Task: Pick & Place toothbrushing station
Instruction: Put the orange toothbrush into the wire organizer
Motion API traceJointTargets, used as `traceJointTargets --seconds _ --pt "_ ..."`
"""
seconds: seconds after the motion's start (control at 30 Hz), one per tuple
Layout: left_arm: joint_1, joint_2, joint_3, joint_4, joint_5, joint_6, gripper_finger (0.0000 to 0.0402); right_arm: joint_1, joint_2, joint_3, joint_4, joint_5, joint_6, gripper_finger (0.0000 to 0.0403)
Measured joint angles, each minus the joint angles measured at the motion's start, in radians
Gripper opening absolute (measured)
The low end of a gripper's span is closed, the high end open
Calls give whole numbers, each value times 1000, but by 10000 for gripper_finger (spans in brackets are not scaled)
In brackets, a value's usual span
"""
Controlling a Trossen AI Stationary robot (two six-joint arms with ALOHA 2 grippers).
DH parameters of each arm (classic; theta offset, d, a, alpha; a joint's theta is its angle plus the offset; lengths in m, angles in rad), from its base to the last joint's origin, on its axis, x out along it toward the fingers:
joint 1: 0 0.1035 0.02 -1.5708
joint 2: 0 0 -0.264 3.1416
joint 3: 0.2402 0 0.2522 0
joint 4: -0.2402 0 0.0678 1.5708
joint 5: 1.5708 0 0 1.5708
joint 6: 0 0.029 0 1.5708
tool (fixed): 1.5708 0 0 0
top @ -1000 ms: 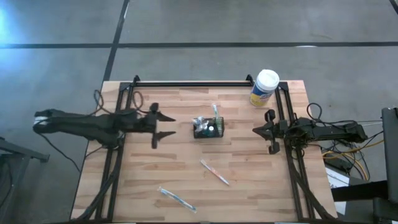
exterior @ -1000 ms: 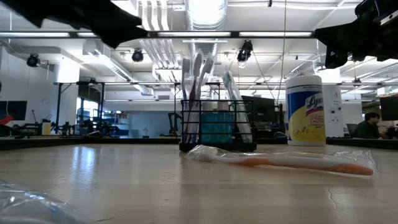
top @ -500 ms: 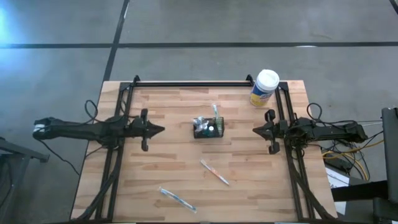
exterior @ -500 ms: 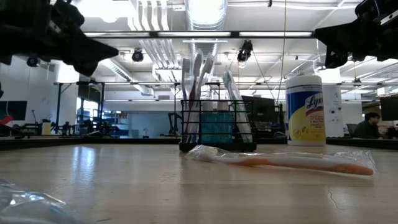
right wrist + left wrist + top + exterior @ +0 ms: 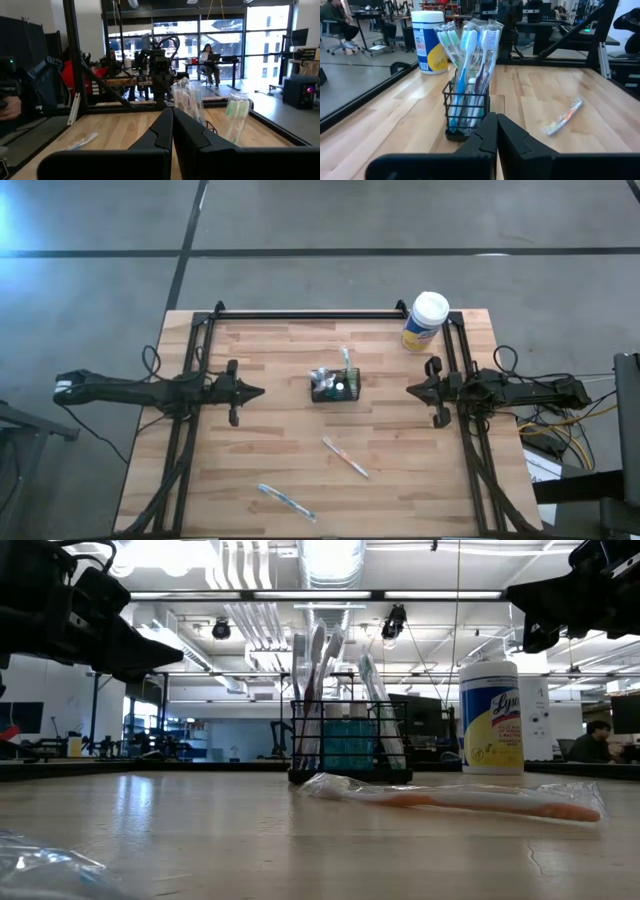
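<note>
While the toothbrushing station (image 5: 334, 386) stands upright mid-table with brushes in it, the left gripper (image 5: 258, 391) and right gripper (image 5: 411, 389) flank it well apart, fingers pressed together, grasping nothing, apparently parked.

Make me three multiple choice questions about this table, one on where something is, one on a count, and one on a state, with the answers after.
1. Where does the wipes canister stand?
A. At a back corner of the table, on the right arm's side
B. At the middle of the table
C. At the front edge

2. How many wrapped toothbrushes lie loose on the table?
A. None
B. Two
C. Five

3. How is the left gripper?
A. Open wide
B. Shut on a toothbrush
C. Shut and empty

Answers:
1 A: the high view shows it at that corner, apart from the mesh caddy.
2 B: the orange toothbrush and the blue toothbrush lie flat.
3 C: its fingers meet with nothing between them.
</note>
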Motion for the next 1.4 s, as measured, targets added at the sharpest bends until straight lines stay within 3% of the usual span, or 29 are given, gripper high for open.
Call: traceJointTargets --seconds 0.1,0.2,0.33,0.57,0.73,0.97,1.07,1.2,1.4 --pt "0 0 0 0 0 4 3 0 0 0 1 6 19 8" --pt "0 0 0 -1 0 4 3 3 16 12 0 121 72 8" --pt "0 0 -1 -1 0 4 11 36 123 49 -3 150 127 8" --pt "-1 0 0 -3 1 3 8 188 497 219 -35 235 238 8" --pt "-1 0 0 -3 0 -1 5 286 807 461 -233 320 318 8" --pt "-1 0 0 -3 0 -2 12 298 1187 823 -539 317 479 9" --pt "-1 0 0 -3 0 -4 8 296 1338 963 -658 249 503 20" --pt "-1 -1 0 -3 0 -13 6 298 1524 1142 -854 133 506 62" --pt "-1 -1 0 -3 1 -24 13 313 1746 1321 -995 102 506 152"
